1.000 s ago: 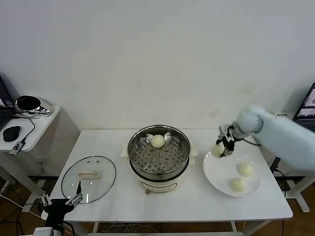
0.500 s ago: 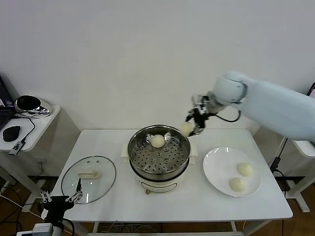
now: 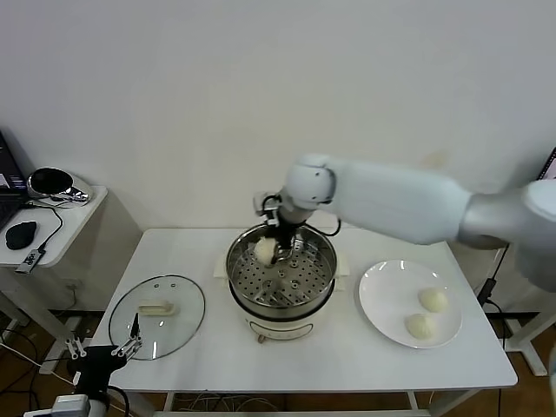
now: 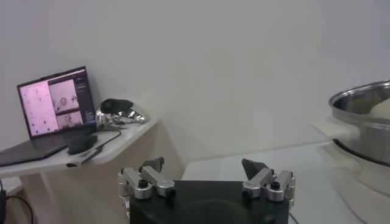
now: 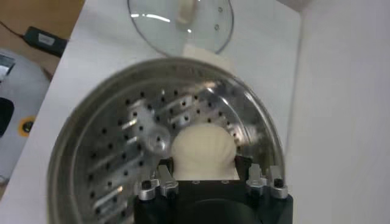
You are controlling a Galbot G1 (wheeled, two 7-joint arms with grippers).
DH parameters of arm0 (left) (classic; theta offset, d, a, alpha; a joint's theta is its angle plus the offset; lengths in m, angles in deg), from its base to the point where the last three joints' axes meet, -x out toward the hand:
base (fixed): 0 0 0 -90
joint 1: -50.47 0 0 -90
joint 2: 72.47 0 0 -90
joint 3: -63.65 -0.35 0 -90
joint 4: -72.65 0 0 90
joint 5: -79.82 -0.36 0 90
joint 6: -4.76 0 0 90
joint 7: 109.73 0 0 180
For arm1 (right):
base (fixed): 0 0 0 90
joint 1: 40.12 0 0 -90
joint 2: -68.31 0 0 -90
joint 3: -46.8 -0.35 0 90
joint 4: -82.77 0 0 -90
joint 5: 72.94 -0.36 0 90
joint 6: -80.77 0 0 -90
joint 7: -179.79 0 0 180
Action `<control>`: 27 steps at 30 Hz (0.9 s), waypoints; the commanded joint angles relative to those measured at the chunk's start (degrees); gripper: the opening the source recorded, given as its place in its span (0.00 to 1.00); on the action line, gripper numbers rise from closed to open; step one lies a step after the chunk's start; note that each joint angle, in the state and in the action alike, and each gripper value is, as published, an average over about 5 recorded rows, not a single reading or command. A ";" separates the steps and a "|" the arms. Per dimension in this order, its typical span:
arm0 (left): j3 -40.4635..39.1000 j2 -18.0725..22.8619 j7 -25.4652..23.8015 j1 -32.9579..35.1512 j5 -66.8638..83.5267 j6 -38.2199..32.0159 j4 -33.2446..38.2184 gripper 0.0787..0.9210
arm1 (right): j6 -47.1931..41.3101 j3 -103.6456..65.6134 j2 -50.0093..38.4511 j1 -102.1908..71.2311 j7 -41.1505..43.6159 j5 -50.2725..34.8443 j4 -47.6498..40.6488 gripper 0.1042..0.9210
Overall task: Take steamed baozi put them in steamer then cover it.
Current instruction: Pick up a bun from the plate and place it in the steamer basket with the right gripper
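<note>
I am holding a bun between the fingers of the right gripper, jaws partly closed around it, over the steamer. The relation that matters: the bun sits directly below the wrist, pinched between the fingertips, above the perforated tray at roughly 11 o'clock of the pot's circle in the head view. A first bun should be near that same back sector, but I cannot make it out separately from the held one here; my arm is covering that spot, so I am judging there is a risk of setting one on the other. I cannot tell whether the bun is touching the tray yet. Two more buns are lying on the plate at 3 o'clock of the steamer, nearer my right arm. The lid is lying flat on the table at 8 o'clock of the pot, handle long axis running roughly 9-to-3, nearer my left gripper, which is parked above the table's near left corner with jaws wide apart and empty.
</note>
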 commanded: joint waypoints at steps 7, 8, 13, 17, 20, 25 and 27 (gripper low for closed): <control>0.10 0.39 0.01 -0.37 0.06 0.18 0.34 0.88 | -3.37 0.73 10.51 -7.87 -2.69 1.53 -10.36 0.63; 0.05 0.41 0.01 -0.39 0.05 0.16 0.31 0.88 | -3.40 0.61 10.70 -8.17 -2.75 1.90 -10.84 0.63; -0.05 0.43 0.03 -0.41 0.06 0.08 0.31 0.88 | -3.63 0.33 10.92 -8.55 -2.94 2.71 -11.70 0.63; 0.00 0.35 0.06 -0.43 0.05 0.09 0.38 0.88 | -4.22 -0.77 10.20 -7.61 -3.11 2.00 -10.86 0.67; 0.03 0.11 0.04 -0.43 0.06 0.14 0.60 0.88 | -4.60 -1.58 7.63 -4.33 -1.26 1.12 -7.98 0.76; 0.27 -0.32 0.00 -0.52 0.20 0.20 0.84 0.88 | -3.13 -0.67 -0.19 5.40 4.67 0.13 -1.43 0.87; 0.26 -0.40 -0.02 -0.48 0.23 0.19 0.85 0.88 | -1.58 0.25 -4.56 8.98 7.58 0.37 1.66 0.88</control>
